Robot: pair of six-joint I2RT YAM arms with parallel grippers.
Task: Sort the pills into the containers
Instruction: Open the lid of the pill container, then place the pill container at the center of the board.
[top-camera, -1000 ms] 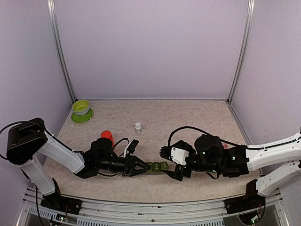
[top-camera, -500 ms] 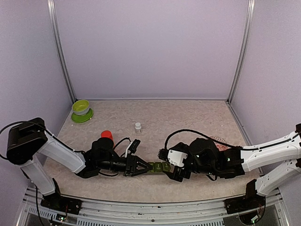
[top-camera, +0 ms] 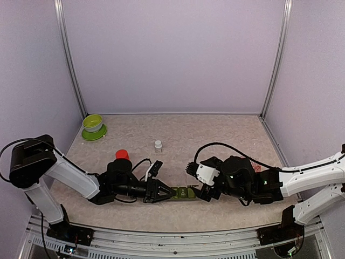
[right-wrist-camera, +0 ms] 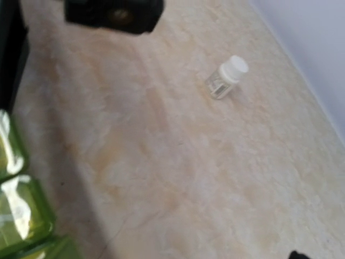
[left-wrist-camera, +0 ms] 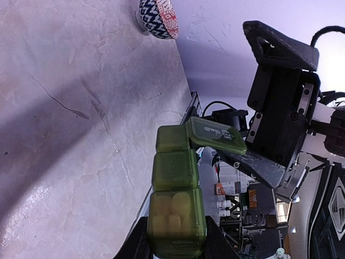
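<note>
**Top view.** Your left end effector (top-camera: 165,192) lies low over the near part of the surface (top-camera: 215,135). It is clenched on the left end of the containers (top-camera: 182,191), a row of three dark green boxes that points to the right. Your right end effector (top-camera: 201,189) meets the row from the right, with its jaws spread wide and grasping nothing.

**Left wrist view.** The box nearest this camera sits between the two left fingers (left-wrist-camera: 136,249), and pale shapes show through its translucent top. The middle box is closed. The lid (left-wrist-camera: 215,135) of the far box stands open, tilted up off its box. One black finger (left-wrist-camera: 253,168) of the right end effector lies just beside and below the lid; you cannot tell whether they touch.

**Elsewhere on the surface.**
- A lime-green bowl (top-camera: 92,122) rests on a green plate (top-camera: 95,134) at the far left.
- A red object (top-camera: 122,154) stands just beyond the left arm.
- A small white-capped bottle (top-camera: 158,144) stands upright near the middle.
- A patterned bowl (left-wrist-camera: 156,15) sits on the right, mostly hidden behind the right arm in the top view
</note>
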